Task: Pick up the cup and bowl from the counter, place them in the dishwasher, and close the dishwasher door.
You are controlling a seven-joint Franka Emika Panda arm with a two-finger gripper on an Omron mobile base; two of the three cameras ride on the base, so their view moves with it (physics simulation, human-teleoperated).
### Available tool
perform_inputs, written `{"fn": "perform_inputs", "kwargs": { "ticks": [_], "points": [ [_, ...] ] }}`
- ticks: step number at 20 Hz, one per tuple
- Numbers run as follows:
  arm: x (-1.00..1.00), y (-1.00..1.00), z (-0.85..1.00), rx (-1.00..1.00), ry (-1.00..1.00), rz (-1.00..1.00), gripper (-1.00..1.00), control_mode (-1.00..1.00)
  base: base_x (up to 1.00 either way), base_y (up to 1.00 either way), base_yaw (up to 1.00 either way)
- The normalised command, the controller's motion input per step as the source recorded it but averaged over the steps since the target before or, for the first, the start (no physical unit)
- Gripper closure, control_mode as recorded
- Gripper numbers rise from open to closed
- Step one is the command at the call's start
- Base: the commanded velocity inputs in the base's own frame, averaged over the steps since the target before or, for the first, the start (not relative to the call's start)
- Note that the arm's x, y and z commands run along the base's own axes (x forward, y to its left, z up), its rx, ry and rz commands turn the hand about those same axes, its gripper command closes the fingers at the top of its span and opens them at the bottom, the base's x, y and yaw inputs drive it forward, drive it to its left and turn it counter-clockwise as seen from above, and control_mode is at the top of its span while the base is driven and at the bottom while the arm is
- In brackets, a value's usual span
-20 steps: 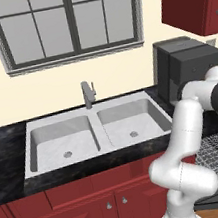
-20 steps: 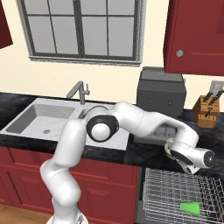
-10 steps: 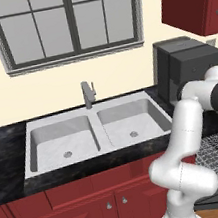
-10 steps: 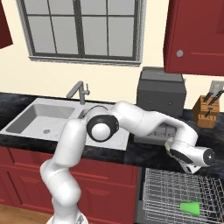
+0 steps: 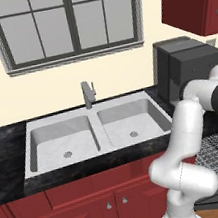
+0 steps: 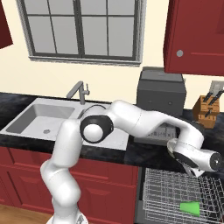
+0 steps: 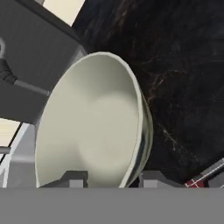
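Counter behind tool-cropped bowl

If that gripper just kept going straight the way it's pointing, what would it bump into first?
Most likely the pale bowl: its rim sits right between the fingers. Beyond it lies the black counter; depth is hard to judge.

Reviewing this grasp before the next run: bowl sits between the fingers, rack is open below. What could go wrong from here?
1. The fingers meet the pale bowl only at its rim, in the hand view. A thin hold like that could slip.
2. The bowl is beside the coffee machine, so a wide swing might clip it.
3. The green cup already lies in the dishwasher rack; a careless drop could land on it.
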Motion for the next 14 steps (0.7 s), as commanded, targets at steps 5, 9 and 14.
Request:
{"fn": "perform_inputs", "kwargs": {
  "ticks": [5, 9, 14],
  "points": [
    [-0.59, 0.00, 0.38, 0.00, -0.05, 0.00, 1.00, -1.00, 0.00, 0.00, 0.00],
    [-0.47, 0.06, 0.06, 0.00, -0.01, 0.00, 1.00, -1.00, 0.00, 0.00, 0.00],
    [-0.48, 0.08, 0.00, 0.00, 0.00, 0.03, 1.00, -1.00, 0.00, 0.00, 0.00]
  ]
}}
